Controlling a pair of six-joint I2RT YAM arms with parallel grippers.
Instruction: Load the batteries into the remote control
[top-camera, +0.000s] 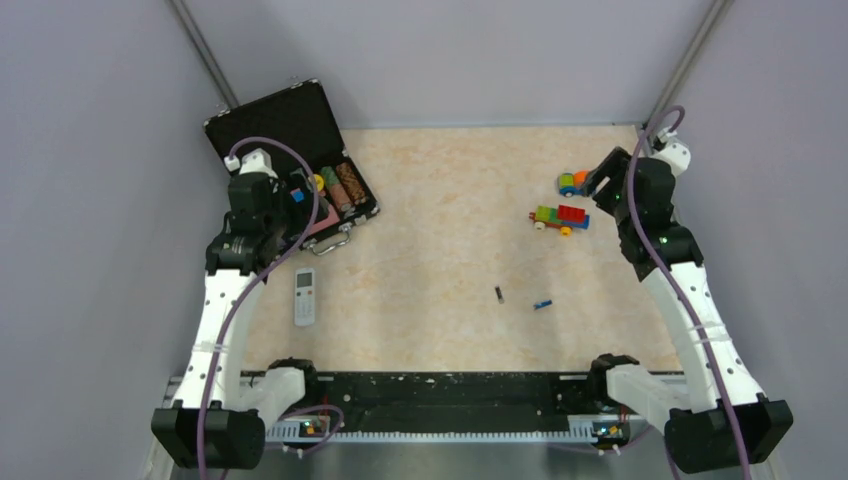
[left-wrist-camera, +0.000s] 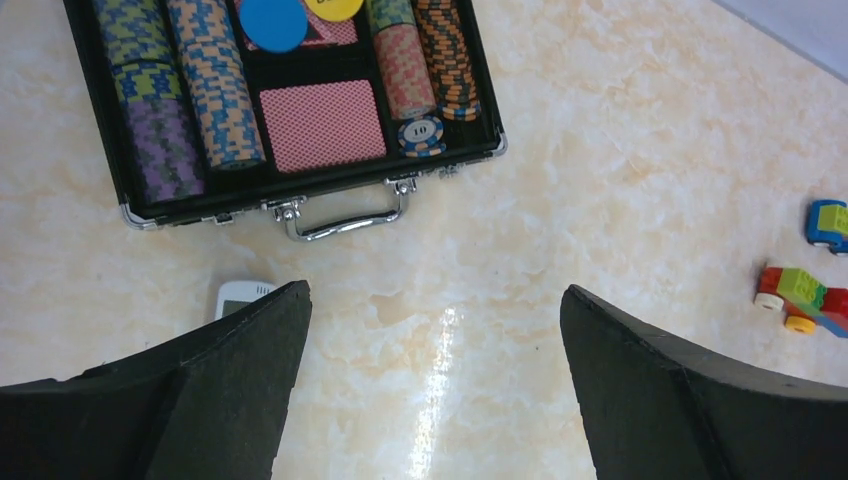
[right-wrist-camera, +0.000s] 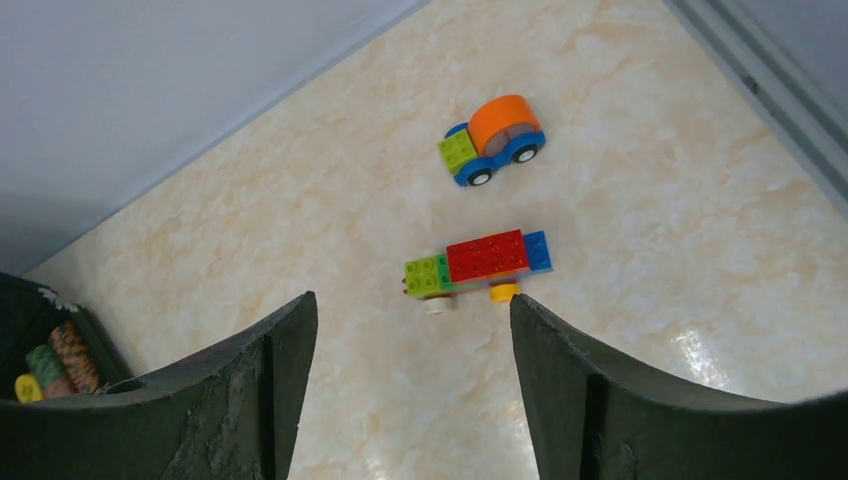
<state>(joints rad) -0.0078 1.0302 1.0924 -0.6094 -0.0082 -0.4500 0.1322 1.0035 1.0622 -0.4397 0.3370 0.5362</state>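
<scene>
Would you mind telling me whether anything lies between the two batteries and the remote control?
Nothing visible does. In the top view the black battery and the blue battery lie to the right of the remote control, with only bare tabletop between them.

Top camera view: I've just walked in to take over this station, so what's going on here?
Nothing is being handled yet. The left gripper hovers open and empty by the handle edge of the chip case. The right gripper hangs open and empty above the toy block truck. The remote control lies on the table near the left arm. The black battery and blue battery lie loose further right, untouched.
</scene>
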